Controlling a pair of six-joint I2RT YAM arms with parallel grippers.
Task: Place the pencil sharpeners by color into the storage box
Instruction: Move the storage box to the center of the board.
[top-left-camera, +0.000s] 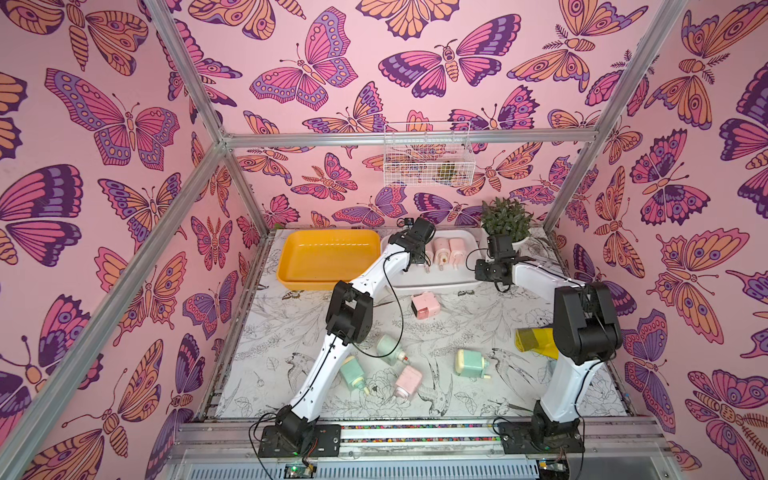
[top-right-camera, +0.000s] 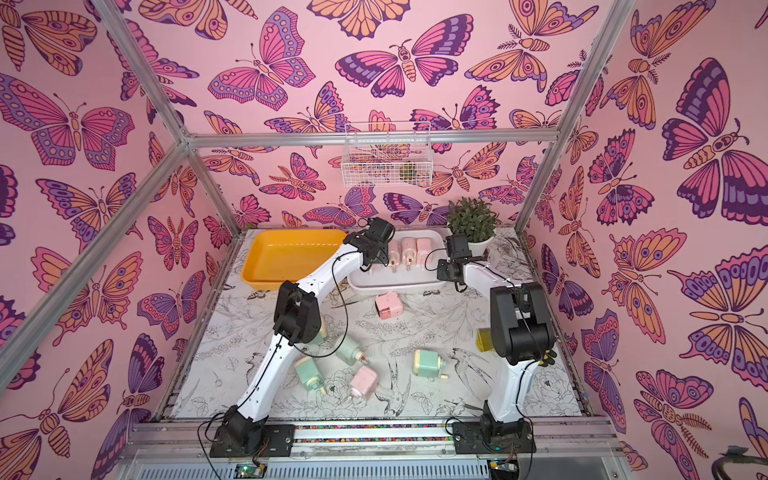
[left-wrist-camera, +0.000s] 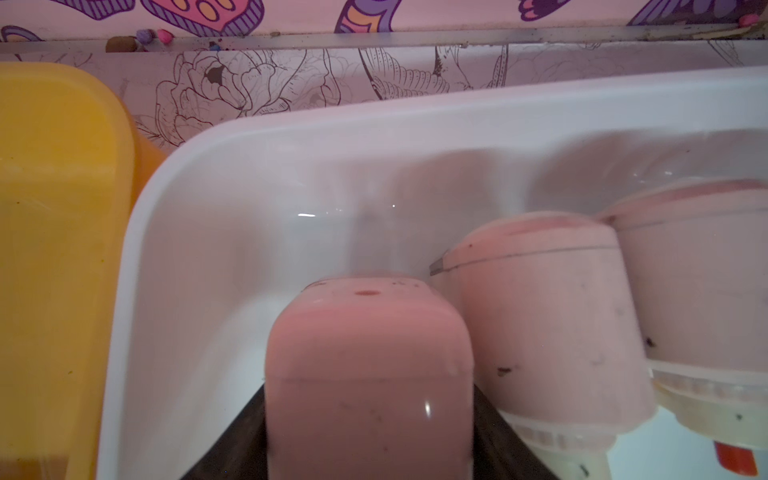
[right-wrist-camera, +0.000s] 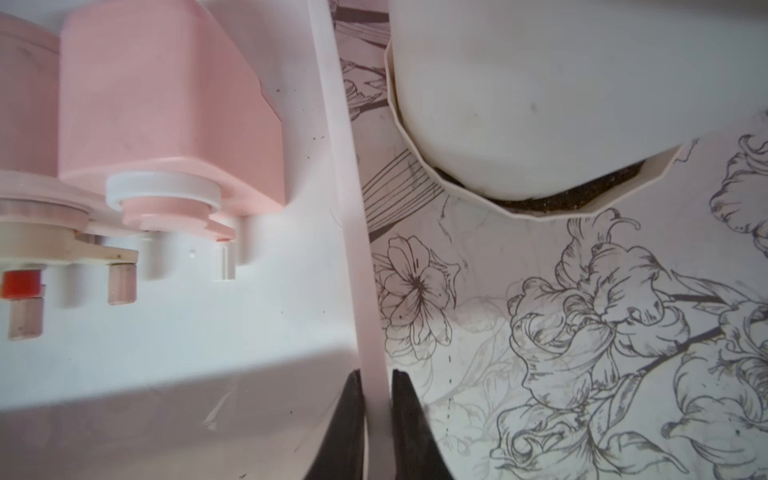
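Left tool clamped on a pastel pink plastic sharpener, inside the white plastic storage tray beside three more pink sharpeners. Right tool pinched shut on the tray's rim. Out on the floral tabletop: two pink, four mint green sharpeners.

A staged robot test cell, not a home: aluminium framing boxes in walls of butterfly wallpaper, and two arms are bolted to a rail at 6 o'clock, with a potted plant at 1 o'clock.
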